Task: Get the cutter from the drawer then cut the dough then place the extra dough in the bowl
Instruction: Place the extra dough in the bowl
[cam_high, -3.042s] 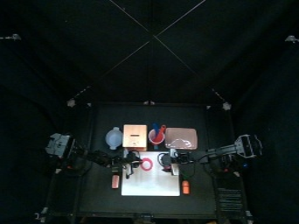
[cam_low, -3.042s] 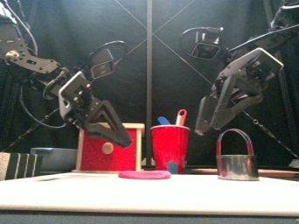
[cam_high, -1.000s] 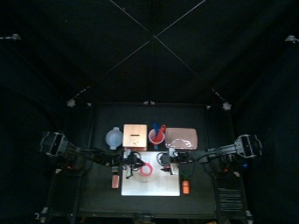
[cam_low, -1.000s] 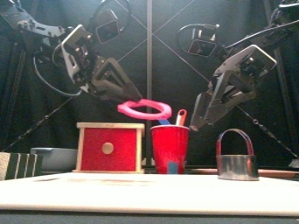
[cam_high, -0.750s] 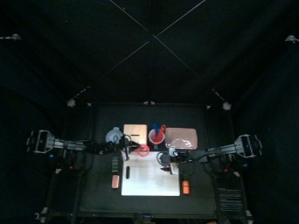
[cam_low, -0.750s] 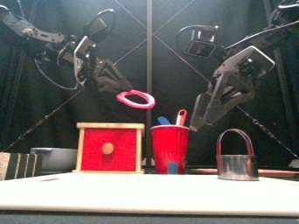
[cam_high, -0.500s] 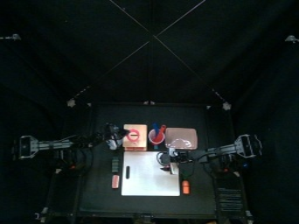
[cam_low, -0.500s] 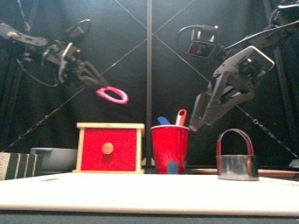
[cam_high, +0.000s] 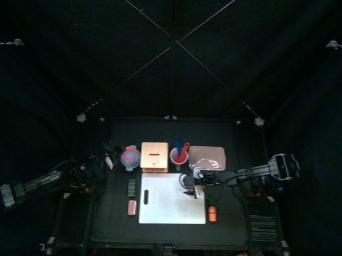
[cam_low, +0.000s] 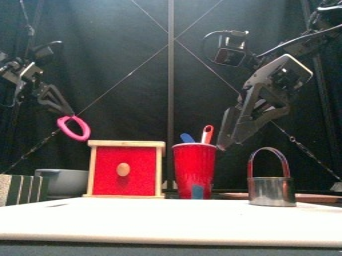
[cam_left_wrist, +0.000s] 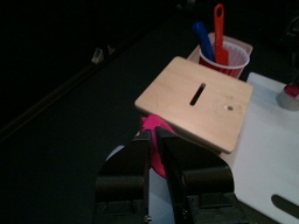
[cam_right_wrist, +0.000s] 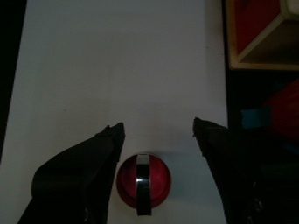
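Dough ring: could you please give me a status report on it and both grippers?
Left gripper shut on pink dough ring, high over blue-grey bowl. Right gripper open, above white cutting board. Path down to bowl looks clear.

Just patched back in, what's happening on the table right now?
The left tool holds the pink dough ring up in the air, left of the wooden box and roughly over the bowl. The ring is not yet released. The cutter stands on the white board at the right, with nothing touching it. The right tool hovers open above the board, holding nothing.
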